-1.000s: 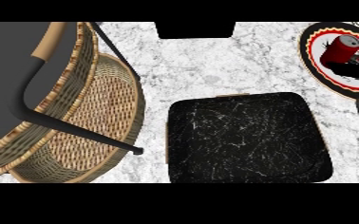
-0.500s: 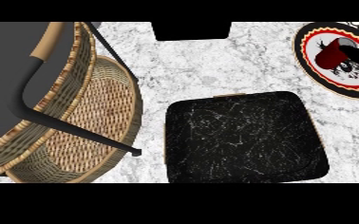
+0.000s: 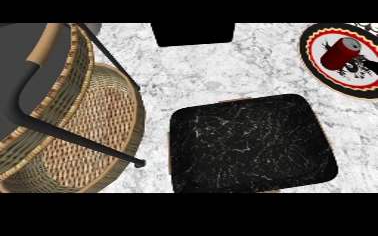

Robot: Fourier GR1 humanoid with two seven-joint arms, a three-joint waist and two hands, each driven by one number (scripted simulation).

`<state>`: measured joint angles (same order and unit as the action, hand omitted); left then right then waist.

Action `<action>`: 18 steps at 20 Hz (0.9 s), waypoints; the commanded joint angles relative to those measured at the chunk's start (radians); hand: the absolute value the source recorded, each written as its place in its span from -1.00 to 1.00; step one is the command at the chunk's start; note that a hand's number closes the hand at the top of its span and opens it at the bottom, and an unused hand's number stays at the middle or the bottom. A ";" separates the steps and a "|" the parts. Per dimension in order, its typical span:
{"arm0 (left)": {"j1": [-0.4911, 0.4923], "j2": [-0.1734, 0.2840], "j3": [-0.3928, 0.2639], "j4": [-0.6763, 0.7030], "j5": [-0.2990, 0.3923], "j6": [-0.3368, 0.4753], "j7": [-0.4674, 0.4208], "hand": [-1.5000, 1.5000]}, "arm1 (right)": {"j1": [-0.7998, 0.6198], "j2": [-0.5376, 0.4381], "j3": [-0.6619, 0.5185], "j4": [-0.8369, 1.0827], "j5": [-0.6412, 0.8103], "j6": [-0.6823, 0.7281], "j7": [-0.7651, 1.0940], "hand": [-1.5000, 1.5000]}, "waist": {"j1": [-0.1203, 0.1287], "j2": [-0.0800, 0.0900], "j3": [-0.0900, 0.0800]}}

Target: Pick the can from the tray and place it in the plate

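A red can (image 3: 341,52) with a silver end lies tilted on the round plate (image 3: 316,39) at the far right. That plate has a white middle, a red ring and a black patterned rim. The black tray (image 3: 251,145) with a thin wooden edge sits in the middle foreground, and nothing lies on it. Dark markings (image 3: 356,69) show on the plate just beside the can. Neither hand shows in the head view.
A large wicker basket (image 3: 88,130) with a black bar handle (image 3: 74,137) fills the left side. A black block (image 3: 192,34) sits at the counter's far edge. White marble counter (image 3: 221,75) lies between tray, basket and plate.
The can has shifted a little to the left on the plate and settled at a tilt. Tray and basket stay where they were.
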<state>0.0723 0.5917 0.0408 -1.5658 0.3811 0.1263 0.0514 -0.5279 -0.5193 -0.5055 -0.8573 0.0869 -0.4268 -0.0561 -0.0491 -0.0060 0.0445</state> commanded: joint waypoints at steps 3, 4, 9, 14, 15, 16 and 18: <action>0.046 -0.153 -0.153 0.033 0.051 -0.031 0.082 0.00 | 0.098 -0.034 -0.042 0.024 -0.095 0.211 -0.132 -1.00 | -0.025 0.021 -0.039; 0.042 -0.163 -0.158 0.045 0.040 -0.018 0.075 0.00 | 0.113 -0.020 -0.040 0.023 -0.098 0.219 -0.162 -1.00 | -0.028 0.022 -0.040; 0.049 -0.174 -0.170 0.044 0.024 -0.002 0.076 0.00 | 0.201 -0.044 -0.033 0.039 -0.096 0.305 -0.214 -1.00 | -0.042 0.020 -0.044; 0.051 -0.186 -0.178 0.028 0.030 -0.007 0.077 0.00 | 0.239 -0.035 -0.028 0.054 -0.082 0.303 -0.265 -1.00 | -0.023 0.019 -0.045; 0.042 -0.177 -0.164 0.045 0.029 -0.002 0.081 0.00 | 0.245 -0.020 -0.018 0.050 -0.074 0.296 -0.275 -1.00 | -0.019 0.019 -0.045; 0.054 -0.180 -0.169 0.040 0.024 0.004 0.083 0.00 | 0.285 -0.024 -0.035 0.056 -0.092 0.327 -0.309 -1.00 | -0.033 0.017 -0.044; 0.057 -0.178 -0.171 0.031 0.029 -0.010 0.077 0.00 | 0.295 -0.021 -0.039 0.048 -0.092 0.314 -0.305 -1.00 | -0.030 0.014 -0.046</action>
<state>0.0931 0.5961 0.0498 -1.5767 0.3690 0.1396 0.0629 -0.2731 -0.5431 -0.5347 -0.8048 0.0029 -0.1244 -0.3310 -0.0677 -0.0186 0.0367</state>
